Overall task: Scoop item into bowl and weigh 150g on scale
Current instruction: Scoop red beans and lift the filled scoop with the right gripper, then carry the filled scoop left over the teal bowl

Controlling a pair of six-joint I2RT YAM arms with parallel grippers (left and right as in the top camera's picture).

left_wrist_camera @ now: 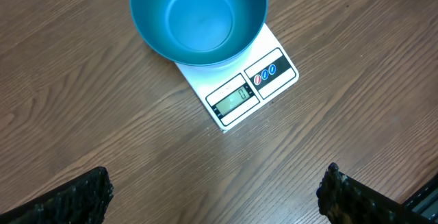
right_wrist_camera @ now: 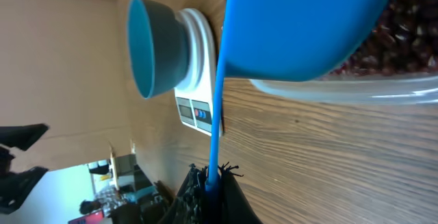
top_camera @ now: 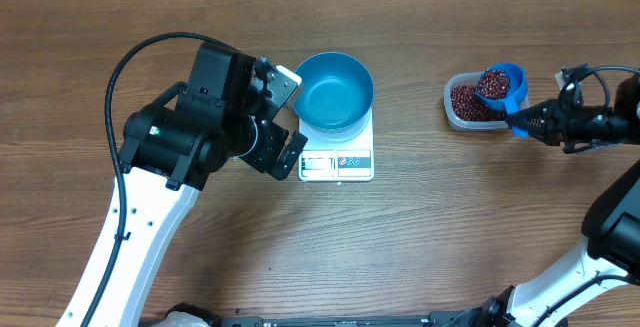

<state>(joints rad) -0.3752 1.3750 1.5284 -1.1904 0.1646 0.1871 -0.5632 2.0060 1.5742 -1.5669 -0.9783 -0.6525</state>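
The blue bowl (top_camera: 335, 90) stands empty on the white scale (top_camera: 337, 161), at the centre of the table. From the left wrist the bowl (left_wrist_camera: 198, 18) shows a bare inside, and the scale (left_wrist_camera: 239, 92) has its display lit. My left gripper (top_camera: 290, 117) hovers just left of the scale, open, nothing between its fingers (left_wrist_camera: 96, 186). My right gripper (top_camera: 527, 119) is shut on the handle of a small blue scoop (top_camera: 500, 85), which is partly filled with red-brown beans (top_camera: 493, 84) and held over the clear tub (top_camera: 468, 105). In the right wrist view, the scoop (right_wrist_camera: 301, 25) hides most of the tub (right_wrist_camera: 383, 85).
More beans (top_camera: 465, 100) lie in the tub at the right. Bare wooden table (top_camera: 420, 237) stretches between the scale and the tub and across the front. The left arm's black body (top_camera: 190, 132) sits left of the bowl.
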